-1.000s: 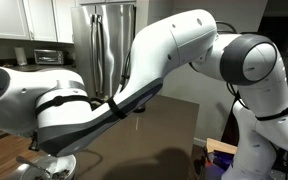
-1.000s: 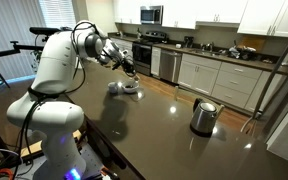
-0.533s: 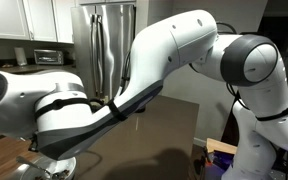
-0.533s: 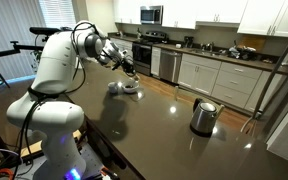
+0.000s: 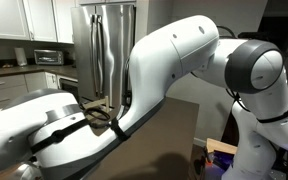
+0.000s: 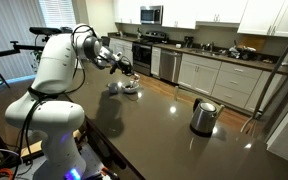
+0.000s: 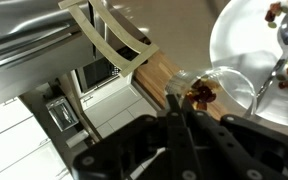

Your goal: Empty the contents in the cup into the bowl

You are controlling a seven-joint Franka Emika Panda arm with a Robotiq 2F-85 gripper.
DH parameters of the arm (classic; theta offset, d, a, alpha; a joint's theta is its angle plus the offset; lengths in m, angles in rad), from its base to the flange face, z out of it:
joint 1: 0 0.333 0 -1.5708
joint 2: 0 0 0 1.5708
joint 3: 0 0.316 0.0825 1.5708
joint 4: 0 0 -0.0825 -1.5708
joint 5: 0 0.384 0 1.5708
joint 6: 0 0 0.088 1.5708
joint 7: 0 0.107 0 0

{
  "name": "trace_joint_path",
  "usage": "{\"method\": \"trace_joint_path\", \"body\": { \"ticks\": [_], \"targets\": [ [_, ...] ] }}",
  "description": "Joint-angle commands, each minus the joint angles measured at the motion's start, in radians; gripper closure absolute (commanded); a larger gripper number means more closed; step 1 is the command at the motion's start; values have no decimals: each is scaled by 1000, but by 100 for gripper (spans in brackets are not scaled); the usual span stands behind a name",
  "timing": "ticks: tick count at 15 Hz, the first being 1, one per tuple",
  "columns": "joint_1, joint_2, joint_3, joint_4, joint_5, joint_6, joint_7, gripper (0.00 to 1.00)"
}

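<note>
Presently, in an exterior view, the arm (image 5: 164,70) fills the frame; tool, cup and bowl are hidden. In an exterior view, the tool (image 6: 125,68) hangs just above the bowl (image 6: 130,88) on the counter (image 6: 164,130). Wrist view: tool (image 7: 181,108) pinches the tipped cup (image 7: 219,85), whose long axis runs from the tool toward the bowl (image 7: 242,45). Contents (image 7: 199,93) sit inside the cup, near the tool. Judgement: further tilt bowlward needed.

A black-handled steel kettle (image 6: 203,116) is blocking one edge of the dark surface (image 6: 162,126), leaving open room toward the round white bowl (image 6: 127,88).
</note>
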State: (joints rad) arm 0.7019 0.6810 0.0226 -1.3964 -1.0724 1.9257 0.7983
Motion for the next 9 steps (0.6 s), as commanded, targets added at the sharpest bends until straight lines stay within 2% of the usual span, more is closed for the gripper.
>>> {"method": "trace_joint_path", "body": {
  "ticks": [1,3,4,9],
  "targets": [
    [45,-47,-5,-62,-27,-30,68,97],
    [92,-54,-30,-92,-88,-58,135,97],
    [86,-51,-3,-94,-135,-92,164,97],
    [108,-35,25,-130,-281,-246,270,97]
  ]
}}
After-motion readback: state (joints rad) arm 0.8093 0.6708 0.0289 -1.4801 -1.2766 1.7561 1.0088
